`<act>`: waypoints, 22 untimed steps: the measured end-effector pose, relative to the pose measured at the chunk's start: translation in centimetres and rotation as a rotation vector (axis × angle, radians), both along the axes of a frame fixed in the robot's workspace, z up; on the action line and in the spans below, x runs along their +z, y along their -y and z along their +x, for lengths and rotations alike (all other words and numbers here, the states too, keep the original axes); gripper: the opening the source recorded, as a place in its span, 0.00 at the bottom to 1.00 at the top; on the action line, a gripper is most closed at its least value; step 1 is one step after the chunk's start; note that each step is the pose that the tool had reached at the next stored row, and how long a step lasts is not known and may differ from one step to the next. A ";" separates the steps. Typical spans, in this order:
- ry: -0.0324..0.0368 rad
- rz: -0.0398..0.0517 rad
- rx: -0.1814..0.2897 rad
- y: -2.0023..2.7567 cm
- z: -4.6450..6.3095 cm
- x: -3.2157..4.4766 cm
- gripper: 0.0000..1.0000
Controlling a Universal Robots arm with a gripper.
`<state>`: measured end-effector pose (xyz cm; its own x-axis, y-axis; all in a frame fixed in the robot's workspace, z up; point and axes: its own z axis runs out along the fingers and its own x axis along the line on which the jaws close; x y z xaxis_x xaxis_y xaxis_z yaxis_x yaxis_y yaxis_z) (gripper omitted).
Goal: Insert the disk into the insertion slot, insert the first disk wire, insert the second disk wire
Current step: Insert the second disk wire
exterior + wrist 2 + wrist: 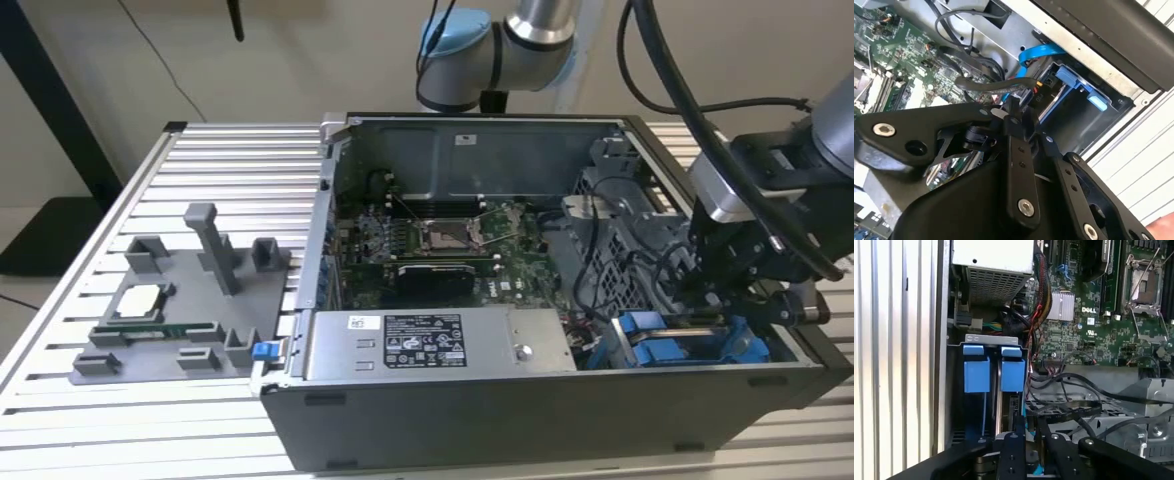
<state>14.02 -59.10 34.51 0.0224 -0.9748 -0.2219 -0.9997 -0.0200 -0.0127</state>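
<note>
In the exterior view my gripper [703, 300] reaches down into the drive cage at the near right corner of the open computer case [534, 400]. The disk's blue carrier [1012, 372] sits in the insertion slot [991, 339], beside a second blue carrier [976, 371]. In both wrist views my black fingers [1013, 452] stand close together just behind the disk. They are releasing the end of a thin blue disk wire [1039, 51], whose loop runs to the fingertips [1013, 112]. The plug itself is hidden between the fingers.
Black cables [984, 84] cross just beside the fingers. The motherboard [441, 245] fills the case's middle and the power supply [427, 345] lies along its near wall. A grey fixture [187, 300] with parts stands on the slatted table at the exterior view's left.
</note>
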 end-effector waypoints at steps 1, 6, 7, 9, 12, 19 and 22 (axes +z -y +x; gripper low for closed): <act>0.0017 0.0095 -0.001 0.00 -0.1 0.00 1.00; 0.0110 0.0689 -0.004 0.00 -0.2 0.01 1.00; 0.0129 0.0830 -0.005 0.00 -0.3 0.01 1.00; 0.0144 0.0977 -0.005 0.01 -0.3 0.01 1.00; 0.0147 0.1027 -0.006 0.10 -0.3 0.01 0.00; 0.0134 0.1029 -0.008 0.77 -0.3 0.01 0.00; 0.0118 0.0871 -0.009 0.93 -0.3 0.01 0.00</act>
<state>13.73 -60.02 34.52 0.0169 -0.9520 -0.3056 -0.9996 -0.0095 -0.0258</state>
